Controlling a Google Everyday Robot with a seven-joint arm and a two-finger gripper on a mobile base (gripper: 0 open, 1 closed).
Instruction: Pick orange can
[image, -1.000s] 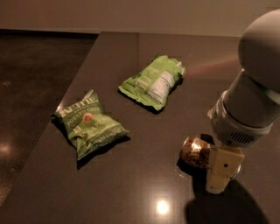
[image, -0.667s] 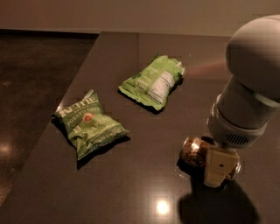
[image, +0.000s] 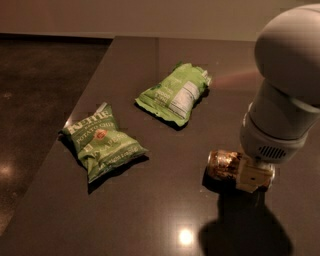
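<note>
You are looking at a broad, dark brown tabletop (image: 150, 210), smooth and polished like stone, which fills most of the frame; a small bright glint of light reflects in it near the bottom centre. Its left edge runs diagonally from the upper middle down to the lower left, and beyond it lies a darker, mottled floor (image: 35, 100).

On the right side of the frame you see the robot's arm (image: 290, 75), a bulky, rounded, pale grey shell with a matte plastic look. It narrows into a ribbed collar with a small vent grille low on it. Its soft shadow pools on the table at the lower right.

Left of centre lies a crinkled, glossy green chip bag (image: 102, 142), flat and face up, with white lettering and a small red mark. Above it, toward the upper middle, a second green foil chip bag (image: 175, 95) lies back side up, showing a white nutrition panel. The two bags are well apart.

Your target, the small cylindrical orange-gold metal can (image: 224, 164), lies on its side on the table at the lower right, with dark patterned print and a shiny skin. The cream-coloured, blocky gripper (image: 254, 176) sits right against the can's right end, below the collar. You cannot tell from this view whether it is parted or clamped.
</note>
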